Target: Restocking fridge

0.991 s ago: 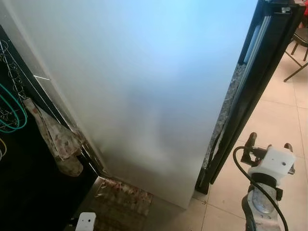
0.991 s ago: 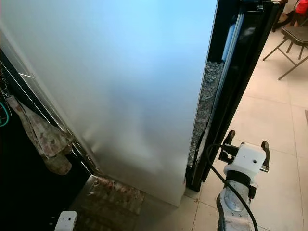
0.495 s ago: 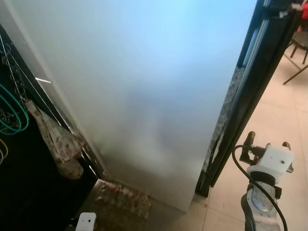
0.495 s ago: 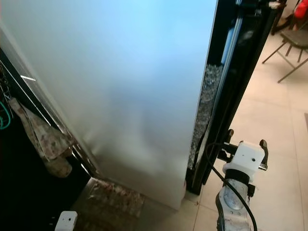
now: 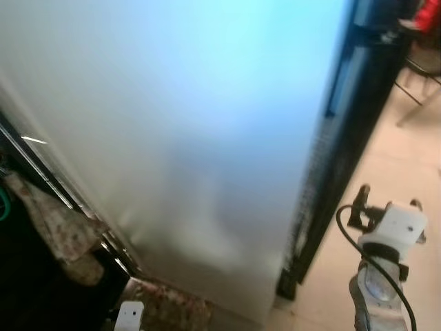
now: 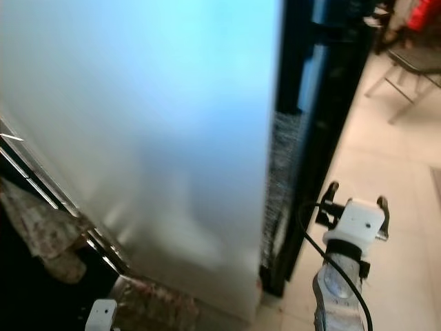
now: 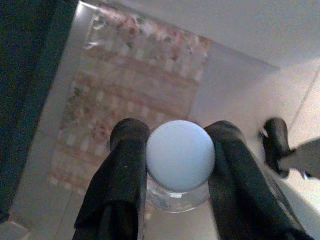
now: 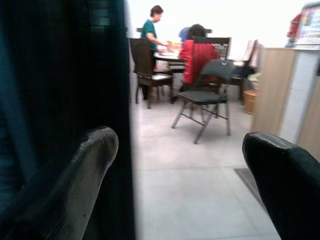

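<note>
A tall white fridge (image 5: 186, 138) stands close ahead, blurred. The left claw (image 7: 177, 165) grips a clear bottle with a pale round cap (image 7: 180, 155) — held above a patterned mat (image 7: 130, 85) at the fridge's foot. The right claw (image 8: 190, 165) — fingers spread wide, empty — sits beside the fridge's dark edge (image 6: 310, 124), facing seated people (image 8: 197, 55) well beyond it.

Clear white-capped bottle (image 7: 180, 160) upright between left tool (image 7: 177, 165) fingers.

fridge door (image 5: 193, 138) ahead, rug (image 7: 130, 95) below, chair (image 8: 205, 95) right
</note>
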Controlling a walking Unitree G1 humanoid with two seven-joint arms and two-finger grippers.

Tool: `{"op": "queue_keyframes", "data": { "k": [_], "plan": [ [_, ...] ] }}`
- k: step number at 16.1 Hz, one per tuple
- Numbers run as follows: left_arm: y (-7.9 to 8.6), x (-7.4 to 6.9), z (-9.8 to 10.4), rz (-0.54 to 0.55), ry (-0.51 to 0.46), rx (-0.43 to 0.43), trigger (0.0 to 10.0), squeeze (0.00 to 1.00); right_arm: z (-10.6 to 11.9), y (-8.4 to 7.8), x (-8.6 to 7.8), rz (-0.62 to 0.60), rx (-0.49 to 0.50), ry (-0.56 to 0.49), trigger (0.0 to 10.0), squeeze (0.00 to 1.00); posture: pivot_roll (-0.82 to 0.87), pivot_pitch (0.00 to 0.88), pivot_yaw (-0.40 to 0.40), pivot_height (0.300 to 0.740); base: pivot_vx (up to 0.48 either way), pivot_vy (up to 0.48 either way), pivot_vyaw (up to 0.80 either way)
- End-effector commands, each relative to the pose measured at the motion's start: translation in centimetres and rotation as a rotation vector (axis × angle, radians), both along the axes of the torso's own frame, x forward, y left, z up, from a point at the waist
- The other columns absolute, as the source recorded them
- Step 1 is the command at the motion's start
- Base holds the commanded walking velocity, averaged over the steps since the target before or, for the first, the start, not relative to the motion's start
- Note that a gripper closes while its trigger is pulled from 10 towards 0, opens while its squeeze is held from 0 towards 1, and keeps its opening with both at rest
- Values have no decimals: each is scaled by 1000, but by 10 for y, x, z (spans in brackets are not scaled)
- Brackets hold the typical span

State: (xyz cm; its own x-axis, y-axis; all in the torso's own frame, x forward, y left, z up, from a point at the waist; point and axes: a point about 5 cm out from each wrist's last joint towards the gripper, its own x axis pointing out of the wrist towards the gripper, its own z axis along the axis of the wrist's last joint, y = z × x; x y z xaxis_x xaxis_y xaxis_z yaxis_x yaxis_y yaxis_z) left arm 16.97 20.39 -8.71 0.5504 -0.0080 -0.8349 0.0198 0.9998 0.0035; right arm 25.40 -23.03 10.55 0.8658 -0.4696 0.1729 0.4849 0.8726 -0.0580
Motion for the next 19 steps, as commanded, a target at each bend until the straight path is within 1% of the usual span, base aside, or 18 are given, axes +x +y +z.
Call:
{"op": "queue_keyframes", "data": {
  "k": [1, 4, 5, 7, 8, 9, 10, 11, 12, 13, 14, 17, 19],
  "plan": [
    [11, -8, -2, 21, 23, 25, 10000, 0, -1, 11, 0, 33, 22, 1, 10000, 0, -112, 0, 92, 740, 0, 0, 0],
    [12, -9, -2, 18, 25, 27, 10000, 0, -1, 17, -7, 48, 21, 7, 10000, 0, -112, 0, 93, 740, 0, 0, 0],
    [12, -9, -2, 14, 28, 27, 10000, 0, -2, 16, -9, 37, 23, 11, 10000, 0, -114, 0, 94, 740, 0, 0, 0],
    [13, -9, -2, 13, 28, 27, 10000, 0, -1, 14, -9, 36, 25, 11, 10000, 0, -117, 0, 96, 740, 0, 0, 0],
    [13, -9, -2, 8, 29, 28, 10000, 0, 0, 16, -5, 60, 29, 6, 10000, 0, -123, 0, 99, 740, 0, 0, 0],
    [12, -9, -2, 2, 30, 30, 10000, 0, 5, 22, 1, 127, 40, -8, 10000, 180, -126, 0, 98, 740, 0, 0, 0],
    [12, -8, -2, 1, 29, 30, 10000, 0, 7, 24, 4, 145, 50, -15, 10000, 976, -125, 0, 95, 740, 0, 0, 0],
    [12, -8, -1, -3, 27, 33, 10000, 0, 9, 24, 6, 150, 49, -21, 10000, 1000, -125, 0, 95, 740, 0, 0, 0],
    [11, -8, -2, -3, 27, 31, 10000, 0, 11, 20, 10, 139, 30, -20, 10000, 1000, -127, 0, 94, 740, 0, 0, 0],
    [11, -8, -2, -4, 28, 31, 10000, 0, 14, 17, 13, 136, 19, -22, 10000, 447, -129, 0, 94, 740, 0, 0, 0],
    [11, -8, -2, -5, 30, 31, 10000, 0, 17, 13, 15, 126, 8, -30, 10000, 0, -131, 0, 93, 740, 0, 0, 0],
    [11, -8, -2, -4, 30, 30, 10000, 0, 20, 9, 16, 121, 8, -32, 10000, 0, -131, 0, 92, 740, 0, 0, 0],
    [11, -8, -2, -5, 30, 30, 10000, 0, 24, 14, 21, 185, 4, -46, 10000, 0, -133, 0, 90, 740, 0, 0, 0]
  ]
}}
